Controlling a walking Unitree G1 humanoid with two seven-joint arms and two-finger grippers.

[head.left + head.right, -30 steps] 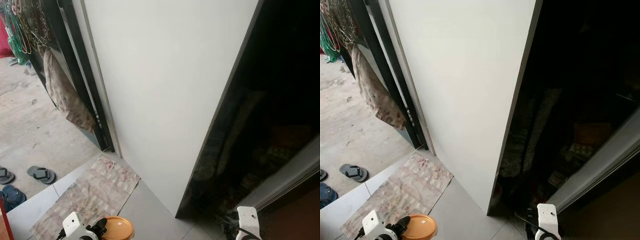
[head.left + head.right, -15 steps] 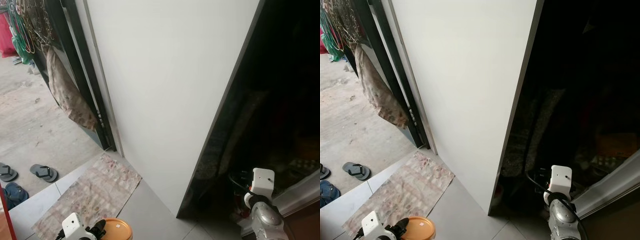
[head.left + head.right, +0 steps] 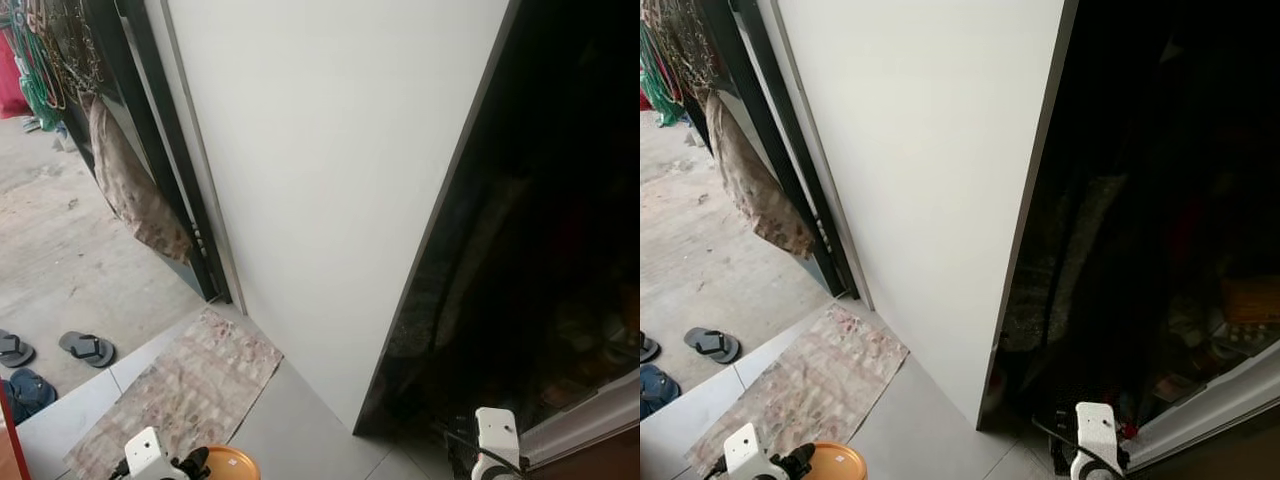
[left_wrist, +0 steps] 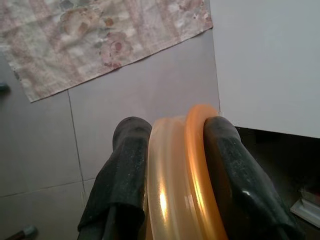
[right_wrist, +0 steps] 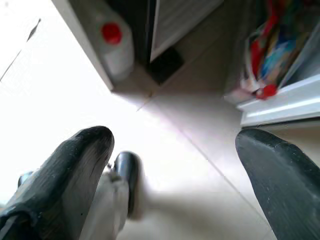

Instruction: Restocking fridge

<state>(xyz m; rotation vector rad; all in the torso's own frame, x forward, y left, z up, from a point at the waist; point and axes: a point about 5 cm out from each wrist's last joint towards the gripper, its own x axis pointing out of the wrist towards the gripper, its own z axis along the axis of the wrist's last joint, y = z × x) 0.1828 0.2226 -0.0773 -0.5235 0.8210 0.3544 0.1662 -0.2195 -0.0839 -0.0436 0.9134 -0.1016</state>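
A tall fridge stands ahead, with its white side panel facing me and a dark opening to the right. My left gripper is shut on a round container with an orange lid, held on edge low at the left over the grey floor tiles. The right gripper is open with nothing between its fingers. Its white wrist sits low by the foot of the dark opening. A white bottle with a red cap and colourful packets lie beyond it.
A floral mat lies on the tiles to the left of the fridge. Behind it are a black door frame, a hanging cloth and slippers on concrete. A white ledge crosses the lower right.
The right arm rose toward the dark opening half a second ago and has since dropped back low. The left gripper with the container has sunk slightly in view.
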